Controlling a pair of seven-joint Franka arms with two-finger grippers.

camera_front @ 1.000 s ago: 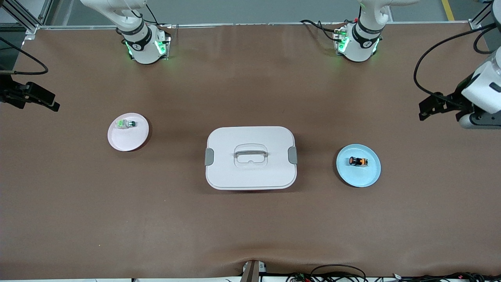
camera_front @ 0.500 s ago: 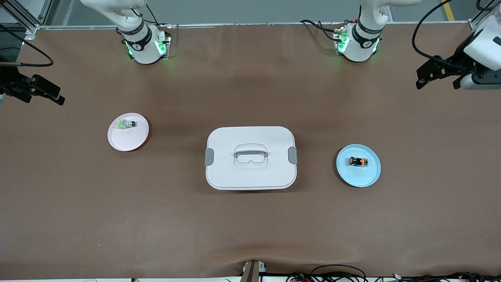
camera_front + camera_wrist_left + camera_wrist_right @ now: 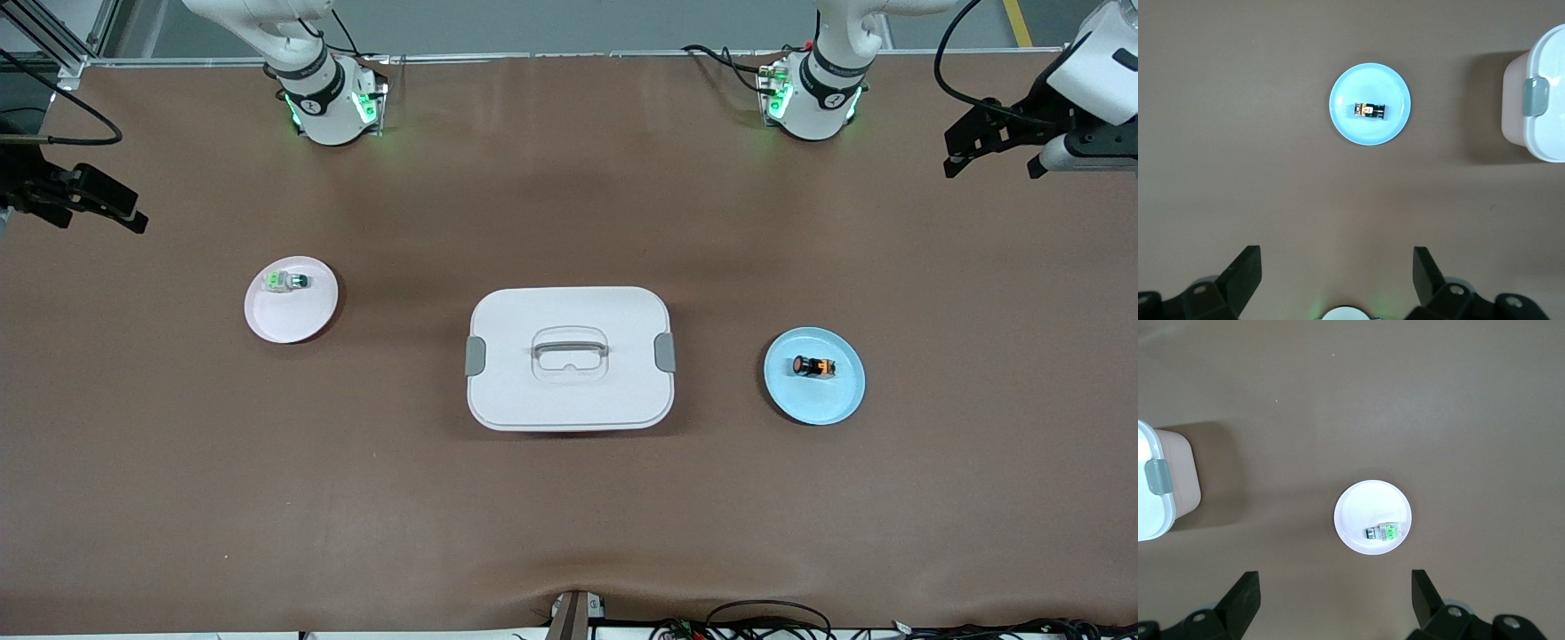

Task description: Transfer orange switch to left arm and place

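Observation:
The orange switch [image 3: 813, 365] lies on its side on a light blue plate [image 3: 831, 400] toward the left arm's end of the table. In the left wrist view, the switch [image 3: 1369, 110] on the plate [image 3: 1351, 127] is far below my left gripper [image 3: 1337, 267]. My left gripper [image 3: 994, 164] is open and empty, high over bare table at the left arm's end. The white box [image 3: 569, 357] with grey latches stands mid-table and also shows in the left wrist view [image 3: 1545, 127]. My right gripper [image 3: 89, 213] is open and empty, high over the right arm's end.
A white switch with a green cap [image 3: 286, 282] lies on a pale pink plate [image 3: 293, 322] toward the right arm's end. The right wrist view shows that switch [image 3: 1383, 533], its plate [image 3: 1365, 507] and the box's edge [image 3: 1155, 513]. Brown table mat surrounds the box.
My left gripper has moved up the front view toward the bases' edge of the table. My right gripper has shifted slightly the same way. Switches, plates and box have not moved.

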